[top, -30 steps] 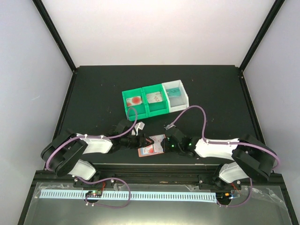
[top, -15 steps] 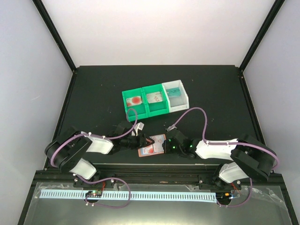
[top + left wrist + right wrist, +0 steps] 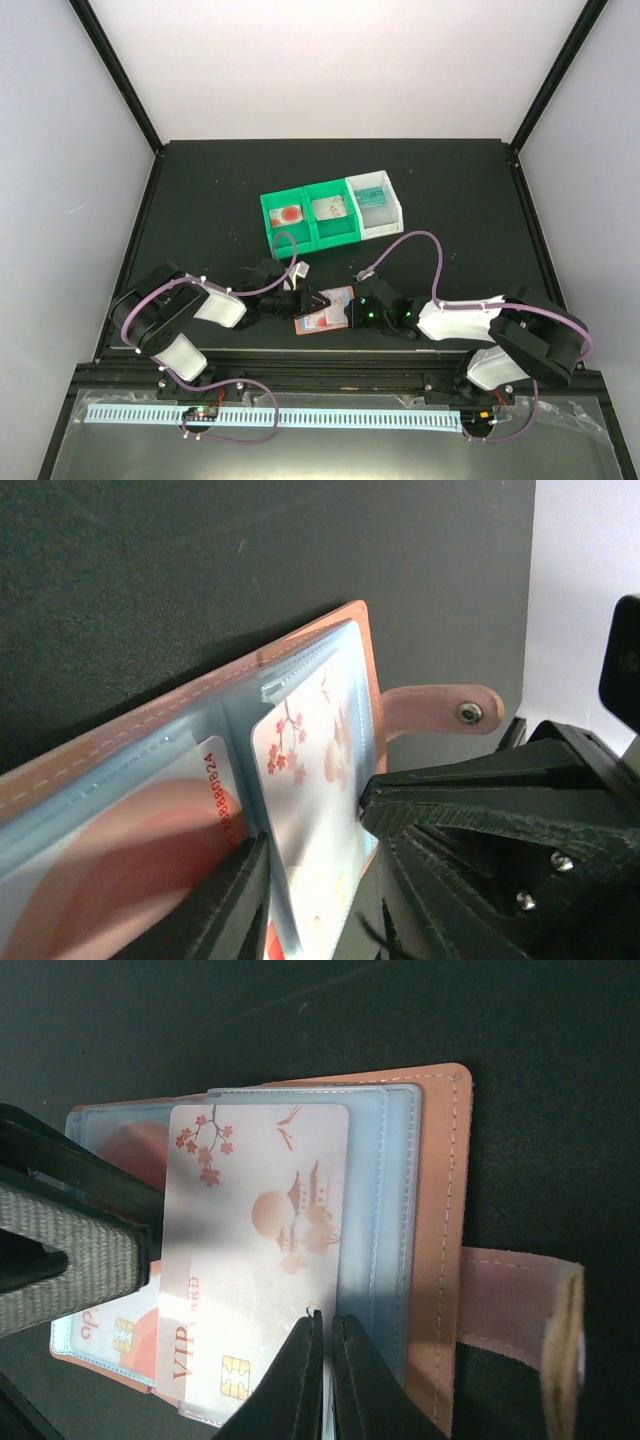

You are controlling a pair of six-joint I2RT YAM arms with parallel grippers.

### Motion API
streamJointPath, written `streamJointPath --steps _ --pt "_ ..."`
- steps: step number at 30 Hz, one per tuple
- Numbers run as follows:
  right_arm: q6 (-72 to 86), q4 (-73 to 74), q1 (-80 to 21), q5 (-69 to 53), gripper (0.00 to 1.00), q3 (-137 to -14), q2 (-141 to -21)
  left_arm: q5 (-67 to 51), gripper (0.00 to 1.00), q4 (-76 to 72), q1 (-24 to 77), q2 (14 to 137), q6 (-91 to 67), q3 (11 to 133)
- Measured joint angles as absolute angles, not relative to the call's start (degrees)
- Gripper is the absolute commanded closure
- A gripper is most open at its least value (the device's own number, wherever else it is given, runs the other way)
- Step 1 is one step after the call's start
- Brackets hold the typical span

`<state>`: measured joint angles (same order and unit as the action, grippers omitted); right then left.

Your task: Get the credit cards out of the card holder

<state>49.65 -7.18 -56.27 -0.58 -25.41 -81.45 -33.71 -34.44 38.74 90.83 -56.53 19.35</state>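
Right wrist shows right gripper (image 3: 325, 1320) pinching the blossom card (image 3: 255, 1230) — top external hides this grip.

Two green trays (image 3: 330, 239) and a white tray (image 3: 383, 228) sit joined in a row toward twelve o'clock on the black table (image 3: 200, 200).

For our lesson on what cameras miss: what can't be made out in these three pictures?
- Red card: right wrist view, mostly covered by the VIP card and left gripper.
- Cards in the trays: top view, prints too small to read; the trays hold them.
- Card holder: left wrist view, lower part cut off by the bottom edge.
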Motion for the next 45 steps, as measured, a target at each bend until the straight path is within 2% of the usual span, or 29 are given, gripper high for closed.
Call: streamJointPath --steps 5,8,28,45 --pt "49.84 -7.49 -56.27 -0.56 0.96 -25.23 -81.43 -33.65 0.91 -34.33 38.76 91.66 -57.19 19.35" --pt "49.87 -7.53 -56.27 -0.56 0.96 -25.21 -81.43 -33.61 0.98 -34.30 38.76 91.88 -57.30 19.35" --pt "50.11 -7.60 -56.27 -0.19 0.97 -25.04 -81.43 -33.39 0.98 -30.74 38.30 88.82 -55.57 19.33" --pt "49.25 -5.08 -56.27 0.14 0.94 -25.69 -80.58 -30.59 0.98 -18.00 36.67 75.22 -54.02 17.34"
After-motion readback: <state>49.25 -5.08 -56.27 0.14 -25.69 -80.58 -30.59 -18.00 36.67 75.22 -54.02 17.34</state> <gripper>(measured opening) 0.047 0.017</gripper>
